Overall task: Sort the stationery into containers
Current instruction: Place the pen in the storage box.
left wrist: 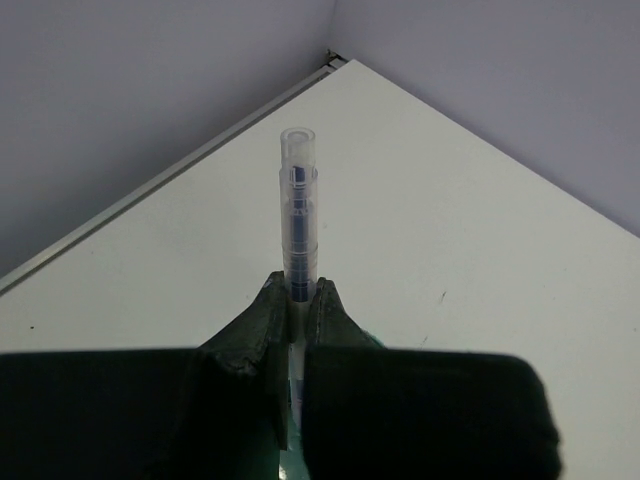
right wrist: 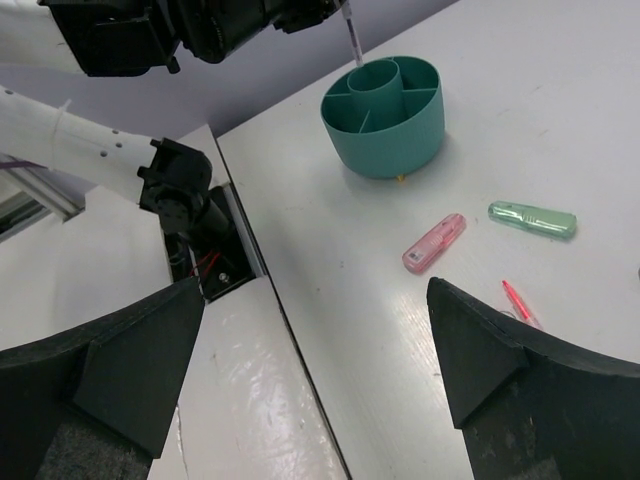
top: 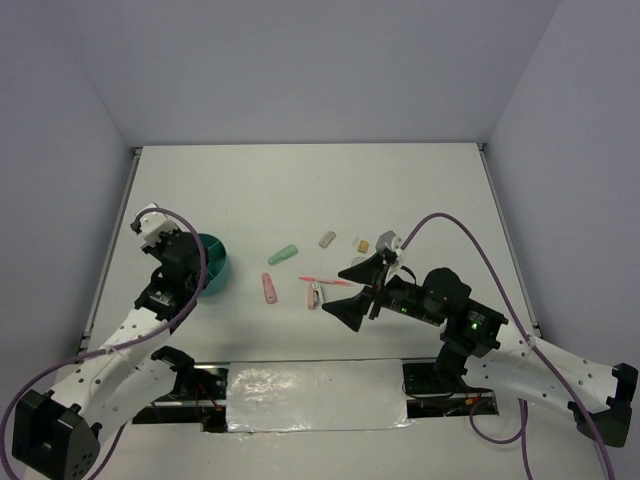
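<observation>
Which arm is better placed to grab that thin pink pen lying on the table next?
Right. The right tool is open and hangs close by the thin pink pen, while the left tool is shut on the thin dark pen over the teal organizer.

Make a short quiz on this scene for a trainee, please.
1. True or false: the right gripper is shut.
2. What does the left gripper hold? A. a pen B. scissors C. a ruler
3. Fill in: the stick lying beside the green tube is ___.
Key: 1 false, it is open; 2 A; 3 pink.
</observation>
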{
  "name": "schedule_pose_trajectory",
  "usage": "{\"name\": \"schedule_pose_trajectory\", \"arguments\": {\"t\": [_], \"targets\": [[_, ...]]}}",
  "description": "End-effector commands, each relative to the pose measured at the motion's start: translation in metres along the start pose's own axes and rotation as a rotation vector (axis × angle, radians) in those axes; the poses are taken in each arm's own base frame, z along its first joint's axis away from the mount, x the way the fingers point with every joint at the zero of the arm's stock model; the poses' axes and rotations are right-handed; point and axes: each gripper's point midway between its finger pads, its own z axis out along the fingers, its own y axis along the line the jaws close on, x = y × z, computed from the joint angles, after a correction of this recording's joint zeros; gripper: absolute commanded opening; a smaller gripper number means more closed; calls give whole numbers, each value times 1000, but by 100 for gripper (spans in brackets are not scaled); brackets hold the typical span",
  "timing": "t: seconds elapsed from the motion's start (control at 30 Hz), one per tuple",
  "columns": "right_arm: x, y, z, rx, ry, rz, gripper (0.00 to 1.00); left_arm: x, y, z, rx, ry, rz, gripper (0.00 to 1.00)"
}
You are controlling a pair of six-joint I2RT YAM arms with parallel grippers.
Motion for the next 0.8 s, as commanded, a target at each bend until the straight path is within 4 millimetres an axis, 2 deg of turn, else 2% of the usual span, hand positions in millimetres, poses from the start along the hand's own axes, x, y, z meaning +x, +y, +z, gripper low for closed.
{"name": "schedule_pose_trajectory", "arguments": {"t": [0.0,0.13,0.33,0.43,0.47,0.53,0.63,0.67,0.77], "targets": [[0,-4,-1,17,-8,-13,100,5,3,0,-3,-9,-90,0],[1,-2,0,5,-6,-4,100,21,7,-2,18,-4,-95,0],[0,-1,-2,0,-6,-7,100,27,-2,-2,86,-10,-110,2],[0,-2,-1,7,-5,-4,100,33,-9,-1,115,2,-99,8],[0,-2,-2,6,-8,-3,100,35,-11,-1,123,12,-91,15],[2,-2,0,7,-3,0,100,43,-10,0,113,35,-85,23],[3,-3,2,10,5,4,100,48,-2,0,71,51,-87,47],[2,-3,2,9,4,4,100,48,1,-1,55,51,-97,62],[2,-4,4,16,10,3,100,44,4,-2,47,46,-105,75]]}}
